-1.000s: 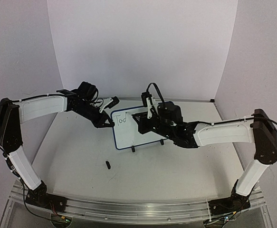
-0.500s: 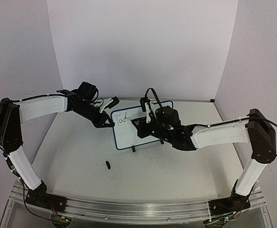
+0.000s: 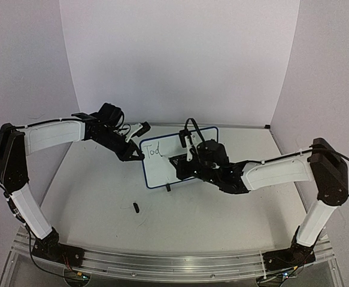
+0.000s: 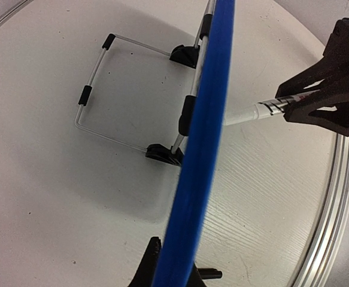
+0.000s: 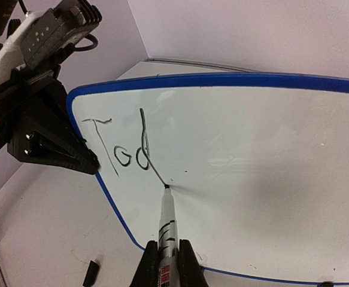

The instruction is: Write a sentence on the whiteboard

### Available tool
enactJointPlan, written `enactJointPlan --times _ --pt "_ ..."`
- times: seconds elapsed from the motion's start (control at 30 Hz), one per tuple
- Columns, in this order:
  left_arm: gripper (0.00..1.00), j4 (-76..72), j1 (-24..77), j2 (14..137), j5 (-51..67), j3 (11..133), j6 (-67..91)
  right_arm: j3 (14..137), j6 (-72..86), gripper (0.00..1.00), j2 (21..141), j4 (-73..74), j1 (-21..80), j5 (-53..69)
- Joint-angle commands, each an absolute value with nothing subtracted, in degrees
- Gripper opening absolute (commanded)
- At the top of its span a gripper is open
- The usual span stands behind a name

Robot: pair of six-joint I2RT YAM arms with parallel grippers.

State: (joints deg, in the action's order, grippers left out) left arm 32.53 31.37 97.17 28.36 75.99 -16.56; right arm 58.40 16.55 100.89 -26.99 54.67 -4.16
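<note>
The whiteboard (image 3: 160, 172) stands upright on the table, blue-rimmed, on a wire stand (image 4: 100, 84). My left gripper (image 3: 140, 154) is shut on its left rim (image 4: 205, 143), which runs between the gripper's fingers (image 4: 145, 270). My right gripper (image 5: 167, 254) is shut on a black-tipped marker (image 5: 166, 224). The tip touches the white face (image 5: 252, 155) just below the writing. Of the sentence, "Tod" (image 5: 121, 150) shows in black, with a slanting stroke running from the "d" down to the tip. In the top view the right gripper (image 3: 185, 160) covers the board's middle.
A small black marker cap (image 3: 136, 207) lies on the table in front of the board, also visible as the cap (image 5: 91, 272) at the bottom left of the right wrist view. White walls close in the back and both sides. A metal rail (image 3: 174, 263) runs along the near edge.
My right gripper has moved down across the board with the marker, and its arm has dropped lower. The left gripper and the board have stayed put.
</note>
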Motion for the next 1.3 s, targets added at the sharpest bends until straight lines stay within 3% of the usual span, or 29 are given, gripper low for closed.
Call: enactJointPlan --times 0.0,1.27 --pt "0.00 33.9 31.7 98.7 25.6 76.7 -17.8 57.2 15.9 0.00 96.2 -29.2 54.3 -3.8" --pt "0.00 34.0 32.1 98.7 25.2 76.7 -17.9 59.1 16.9 0.00 100.5 -28.1 52.7 -0.8"
